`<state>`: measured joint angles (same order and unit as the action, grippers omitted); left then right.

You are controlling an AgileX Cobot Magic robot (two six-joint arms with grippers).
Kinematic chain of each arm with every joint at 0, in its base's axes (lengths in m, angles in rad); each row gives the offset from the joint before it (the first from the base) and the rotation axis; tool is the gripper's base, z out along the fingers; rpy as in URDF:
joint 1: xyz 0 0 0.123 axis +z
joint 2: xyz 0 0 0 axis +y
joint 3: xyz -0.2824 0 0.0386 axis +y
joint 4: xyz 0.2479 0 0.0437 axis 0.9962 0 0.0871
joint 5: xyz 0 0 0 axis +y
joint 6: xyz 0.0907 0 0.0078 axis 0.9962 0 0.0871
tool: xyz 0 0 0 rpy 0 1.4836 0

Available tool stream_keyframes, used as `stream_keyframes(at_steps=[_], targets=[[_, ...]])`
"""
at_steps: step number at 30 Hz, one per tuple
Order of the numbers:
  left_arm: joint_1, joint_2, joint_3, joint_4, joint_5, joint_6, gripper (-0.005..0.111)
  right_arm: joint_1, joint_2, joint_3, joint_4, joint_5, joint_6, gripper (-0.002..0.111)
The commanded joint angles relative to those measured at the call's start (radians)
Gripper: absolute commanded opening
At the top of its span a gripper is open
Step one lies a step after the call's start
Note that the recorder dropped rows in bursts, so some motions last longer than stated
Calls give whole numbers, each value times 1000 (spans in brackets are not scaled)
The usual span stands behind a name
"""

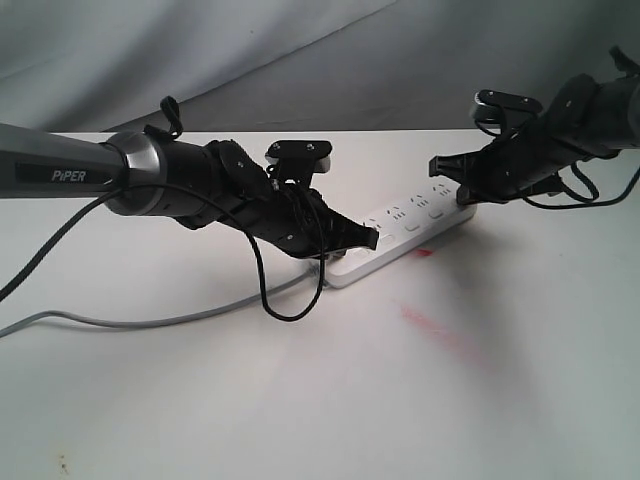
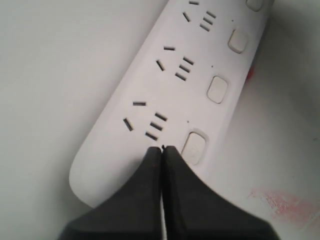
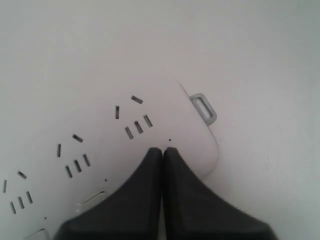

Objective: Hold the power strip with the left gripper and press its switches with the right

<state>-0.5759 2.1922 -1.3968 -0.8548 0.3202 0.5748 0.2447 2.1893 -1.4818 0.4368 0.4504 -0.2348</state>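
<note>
White power strip (image 1: pixel 415 225) lies diagonal, near-left to far-right.
Left gripper (image 1: pixel 372 238), right gripper (image 1: pixel 434 164): fingers together, angled down at opposite ends.

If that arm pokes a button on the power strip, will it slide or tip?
Tipping seems unlikely: the power strip lies flat and low. It might slide on the smooth table, unless the left end effector pins its end.

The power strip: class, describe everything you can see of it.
Long, white, smooth plastic with rounded ends, the power strip lies flat on the white table. Socket groups run along it, each beside a white rectangular switch. A grey cord leaves one end; a grey hanging loop sits at the other. The shut left gripper seems to touch the cord end; the shut right gripper is over the loop end.
</note>
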Motion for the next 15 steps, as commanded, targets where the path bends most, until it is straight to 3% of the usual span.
stream_keyframes(at_steps=[1, 15], targets=[[-5, -3, -5, -5, -5, 0, 0, 5, 28, 1, -2, 3, -4, 0], [-5, -3, -5, -5, -5, 1, 0, 36, -18, 1, -2, -67, -45, 0]])
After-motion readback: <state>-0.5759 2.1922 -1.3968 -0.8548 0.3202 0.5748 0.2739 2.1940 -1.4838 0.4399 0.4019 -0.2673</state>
